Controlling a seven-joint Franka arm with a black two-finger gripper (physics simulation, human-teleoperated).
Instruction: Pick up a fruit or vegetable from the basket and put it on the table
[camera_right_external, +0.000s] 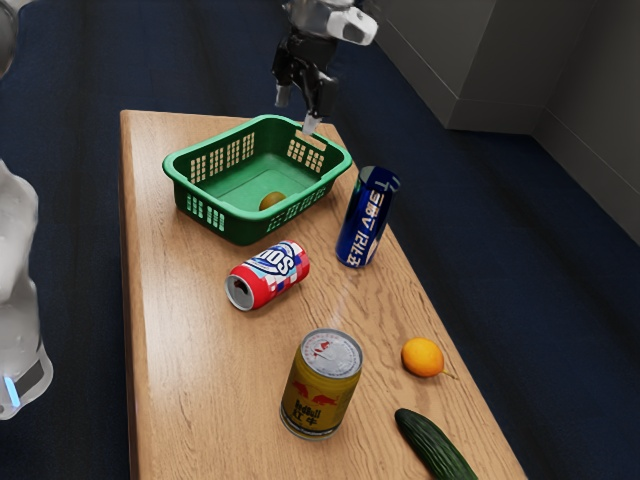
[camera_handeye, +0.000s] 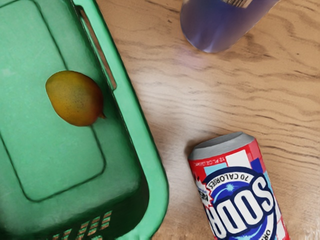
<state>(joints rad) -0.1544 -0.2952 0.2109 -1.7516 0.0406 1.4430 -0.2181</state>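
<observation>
The gripper (camera_right_external: 297, 111) is just over the far end of the green basket (camera_right_external: 230, 221), its two fingers apart with nothing between them. Inside the basket lies one mango-like fruit (camera_right_external: 272, 200), partly hidden by the near wall. From the wrist view, the same yellow-brown fruit (camera_handeye: 75, 98) rests on the floor of the basket (camera_handeye: 159, 187), close to a side wall and not touched by the gripper. On the wooden table (camera_right_external: 190, 350), outside the basket, are an orange (camera_right_external: 422, 357) and a cucumber (camera_right_external: 434, 444).
A red soda can (camera_right_external: 268, 275) lies on its side near the basket, also seen as the soda can (camera_handeye: 240, 192) in the wrist view. The tall blue can (camera_right_external: 367, 217) stands beside the basket, and a gold can (camera_right_external: 321, 384) stands farther along the table.
</observation>
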